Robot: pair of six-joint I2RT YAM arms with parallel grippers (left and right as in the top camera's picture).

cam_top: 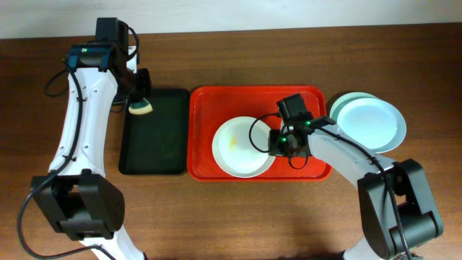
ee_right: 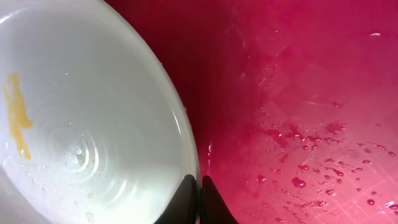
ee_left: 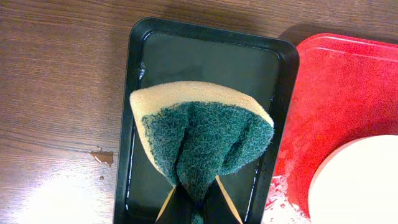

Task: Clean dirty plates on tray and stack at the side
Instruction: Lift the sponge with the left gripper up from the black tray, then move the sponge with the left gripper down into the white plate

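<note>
- Clamps with the right gripper [ee_right: 198, 186] the right rim of the round shallow white plate [ee_right: 81, 112], fingers drawn narrow on the edge.
- Carries on the left part of this plate a small yellow smear [ee_right: 17, 118], with thin water marks around the middle.
- Lies inside the large red rectangular plastic tray [cam_top: 216, 101], toward its front middle.
- On the red floor just beside the rim of the plate: many small water drops [ee_right: 298, 180].
- Pinches with the left gripper [ee_left: 198, 208] a yellow sponge with a dark green scouring side [ee_left: 202, 137], folded between the fingers, with the green side toward the wrist camera.
- Hangs over the narrow black rectangular tray [ee_left: 205, 62], near its far left corner in the overhead view; cannot tell if touching it.
- Just beside the red tray, on its left: this black tray, long edges side by side.
- On the other side of the red tray, on the brown wooden surface [cam_top: 216, 217]: a stack of two round plates.
- On top, the pale blue upper plate [cam_top: 372, 123], shifted to the front right.
- Under it, the lower plate of similar pale colour [cam_top: 346, 101], visible only at the far left.
</note>
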